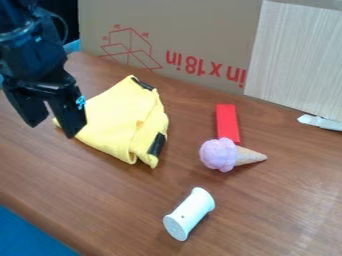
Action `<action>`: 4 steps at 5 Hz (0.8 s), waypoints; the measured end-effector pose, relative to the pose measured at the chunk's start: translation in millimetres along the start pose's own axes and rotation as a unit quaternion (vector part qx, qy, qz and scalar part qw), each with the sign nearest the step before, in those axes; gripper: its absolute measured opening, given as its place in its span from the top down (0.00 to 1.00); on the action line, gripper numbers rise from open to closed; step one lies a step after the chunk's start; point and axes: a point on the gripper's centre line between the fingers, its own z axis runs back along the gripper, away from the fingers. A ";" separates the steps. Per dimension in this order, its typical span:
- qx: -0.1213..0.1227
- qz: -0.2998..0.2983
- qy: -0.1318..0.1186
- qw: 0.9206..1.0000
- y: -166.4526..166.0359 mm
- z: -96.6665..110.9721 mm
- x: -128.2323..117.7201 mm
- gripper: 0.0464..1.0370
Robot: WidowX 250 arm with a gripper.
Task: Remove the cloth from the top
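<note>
Black two-finger gripper at nine o'clock in the view, on a black robot arm that comes in from ten o'clock, and its fingers are apart, tips pointing down! Right beside it, on the three o'clock side, lies the yellow cloth, folded and rumpled, and look, a bit of yellow shows in the gap between the fingers. Touching or just in front? Can't tell from here. Two black pieces show on that cloth, one at its one o'clock corner, one at its four o'clock edge; part of it or something beneath, no telling.

Across to three o'clock from the middle, a flat red rectangular block, and over its near end, at four o'clock, a toy ice cream with a purple scoop and tan cone, cone pointing to three! Down at six o'clock, a white spool-shaped cylinder with flared ends lies on its side, tilted from one to seven. All of this on the brown wood-grain desk. Up at twelve stands a cardboard box with red print, a pale wood-grain panel against it at two, and a small whitish object far out at three.
</note>
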 end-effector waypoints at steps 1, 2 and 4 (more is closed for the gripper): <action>0.001 0.001 -0.014 1.000 8.7 -15.4 25.7 0.04; 0.000 0.008 -0.029 1.000 5.7 -18.3 54.1 0.04; 0.010 0.030 -0.043 0.999 13.7 -32.4 91.3 0.04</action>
